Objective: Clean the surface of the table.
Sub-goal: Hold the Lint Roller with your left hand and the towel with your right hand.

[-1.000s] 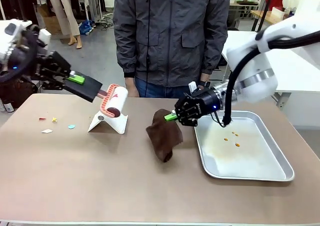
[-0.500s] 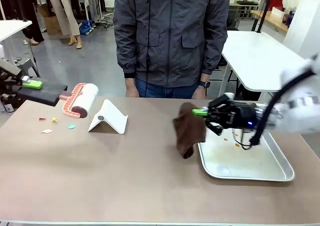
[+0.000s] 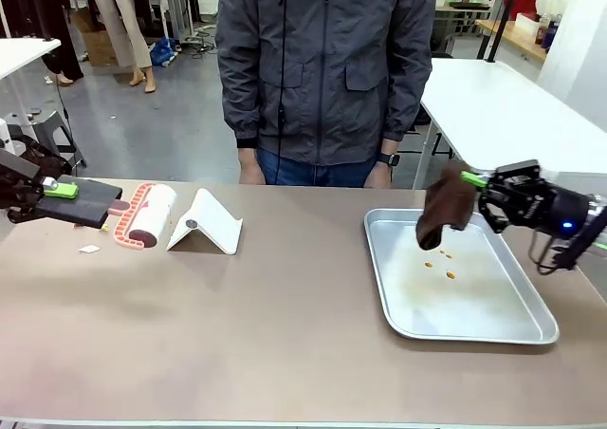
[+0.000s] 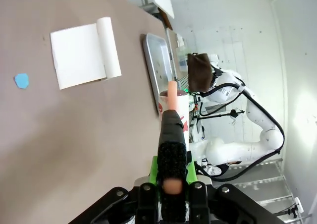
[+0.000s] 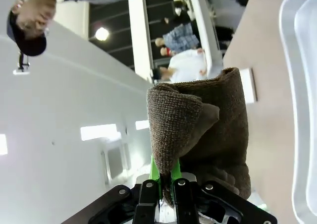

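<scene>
Table [image 3: 285, 344]: taupe top across the front view, between the arms and the person; middle and near side bare.
Debris on table: small white scrap [image 3: 89, 249] near the left edge; blue scrap [image 4: 21, 80] beside the stand in the left wrist view.
Lint roller [image 3: 144, 214]: white roll in a salmon frame, held well above the table's far-left area; no contact with the top.
Left gripper [image 3: 59, 190]: at the table's left edge, jaws clamped narrow on the roller's black handle [image 4: 172, 149].
White folded stand [image 3: 207, 222]: on the table, just right of the roller.
Silver tray [image 3: 474, 334]: on the table's right half, a few orange crumbs [image 3: 446, 263] inside.
Brown cloth [image 3: 444, 209]: hangs above the tray's far part, clear of the tabletop.
Right gripper [image 3: 479, 180]: over the tray's far right side, jaws pinched tight on the cloth's upper fold [image 5: 173, 115].
Person [image 3: 327, 68]: stands at the far edge, dark grey jacket.
</scene>
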Available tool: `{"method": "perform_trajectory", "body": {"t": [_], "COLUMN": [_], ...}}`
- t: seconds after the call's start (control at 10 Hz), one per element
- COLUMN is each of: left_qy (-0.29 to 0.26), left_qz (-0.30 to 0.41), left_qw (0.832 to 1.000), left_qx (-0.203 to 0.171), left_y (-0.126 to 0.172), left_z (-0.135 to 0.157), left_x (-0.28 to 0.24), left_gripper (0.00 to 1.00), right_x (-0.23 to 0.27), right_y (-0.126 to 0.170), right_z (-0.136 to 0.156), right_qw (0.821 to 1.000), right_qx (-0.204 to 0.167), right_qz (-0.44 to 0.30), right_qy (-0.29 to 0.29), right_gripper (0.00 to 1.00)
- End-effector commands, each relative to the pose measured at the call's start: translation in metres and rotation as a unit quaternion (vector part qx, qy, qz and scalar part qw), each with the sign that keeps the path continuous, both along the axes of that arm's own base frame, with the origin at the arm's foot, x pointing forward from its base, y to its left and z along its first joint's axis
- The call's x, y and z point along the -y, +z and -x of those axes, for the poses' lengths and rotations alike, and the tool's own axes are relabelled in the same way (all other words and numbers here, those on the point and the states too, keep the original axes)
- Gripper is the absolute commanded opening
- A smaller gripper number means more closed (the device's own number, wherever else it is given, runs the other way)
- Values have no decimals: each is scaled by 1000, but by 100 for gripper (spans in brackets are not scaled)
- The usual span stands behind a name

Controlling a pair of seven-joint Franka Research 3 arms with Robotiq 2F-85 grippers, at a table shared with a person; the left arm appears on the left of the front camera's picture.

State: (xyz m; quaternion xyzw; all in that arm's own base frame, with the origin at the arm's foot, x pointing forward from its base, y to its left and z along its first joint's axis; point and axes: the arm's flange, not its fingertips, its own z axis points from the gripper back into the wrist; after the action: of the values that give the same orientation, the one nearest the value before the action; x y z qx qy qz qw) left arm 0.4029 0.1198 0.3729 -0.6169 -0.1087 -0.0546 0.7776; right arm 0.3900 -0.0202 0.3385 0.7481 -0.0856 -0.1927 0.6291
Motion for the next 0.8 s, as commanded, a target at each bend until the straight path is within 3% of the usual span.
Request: {"method": "perform_trajectory", "body": {"t": [0.0, 0.1, 0.4, 0.5, 0.6, 0.7], "left_qy": [15, 18, 110, 36, 36, 36], "left_qz": [44, 48, 80, 38, 38, 38], "left_qw": [998, 997, 990, 998, 998, 998], "left_qx": [48, 53, 30, 27, 27, 27], "left_y": [-2, -4, -13, -9, -9, -9], "left_z": [16, 19, 38, 21, 21, 21], "left_x": [-7, -8, -10, -15, -15, -15], "left_gripper": [4, 4, 4, 4, 4, 4], "right_x": [11, 24, 44, 39, 33, 67], "right_y": [14, 18, 22, 20, 17, 14], "right_z": [54, 57, 63, 60, 57, 24], "right_qw": [999, 999, 996, 993, 991, 996], "right_qx": [-29, -34, -51, -62, -45, -43], "right_qz": [28, 31, 74, 92, 122, 70], "right_qy": [-8, -18, -26, -26, -13, -31], "right_gripper": [0, 0, 0, 0, 0, 0]}}
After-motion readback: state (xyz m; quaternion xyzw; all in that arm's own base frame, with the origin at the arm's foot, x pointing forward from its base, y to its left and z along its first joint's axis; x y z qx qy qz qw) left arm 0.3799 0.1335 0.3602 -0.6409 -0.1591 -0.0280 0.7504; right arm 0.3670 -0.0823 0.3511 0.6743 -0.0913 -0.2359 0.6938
